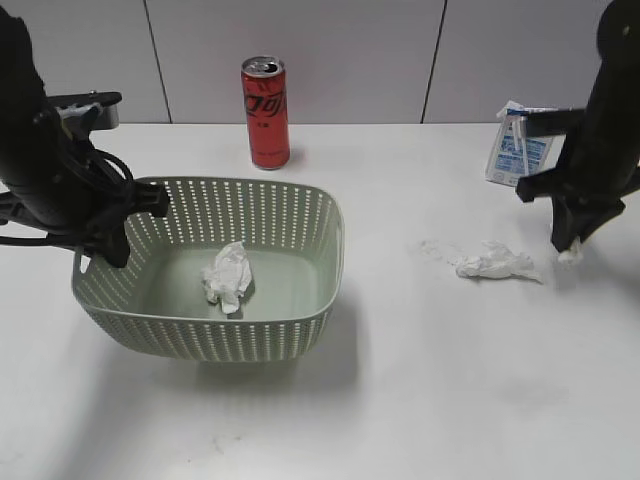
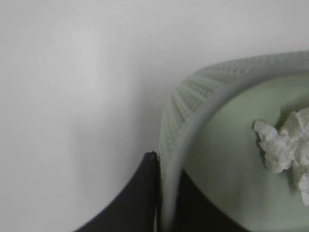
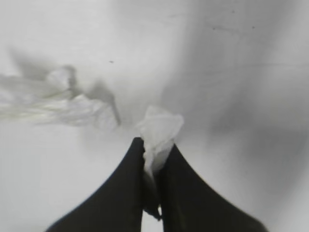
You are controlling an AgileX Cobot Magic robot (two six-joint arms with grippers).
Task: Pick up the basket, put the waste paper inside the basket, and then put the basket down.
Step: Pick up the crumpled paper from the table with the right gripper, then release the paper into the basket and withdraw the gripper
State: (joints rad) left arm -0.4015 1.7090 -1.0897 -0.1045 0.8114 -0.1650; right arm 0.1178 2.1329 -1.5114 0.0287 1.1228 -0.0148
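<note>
The pale green basket (image 1: 290, 215) is tilted, its left side raised. My left gripper (image 1: 112, 250) is shut on the basket's left rim (image 2: 170, 145), one finger outside and one inside. One wad of waste paper (image 1: 228, 276) lies inside the basket and also shows in the left wrist view (image 2: 285, 145). My right gripper (image 1: 568, 245) is shut on a small white wad of waste paper (image 3: 159, 130) at the table's right. A longer twisted wad (image 1: 495, 263) lies on the table to its left and shows blurred in the right wrist view (image 3: 63, 106).
A red drink can (image 1: 265, 112) stands behind the basket near the wall. A blue-and-white drink carton (image 1: 518, 145) stands at the back right, close behind my right arm. The white table (image 1: 420, 380) extends in front.
</note>
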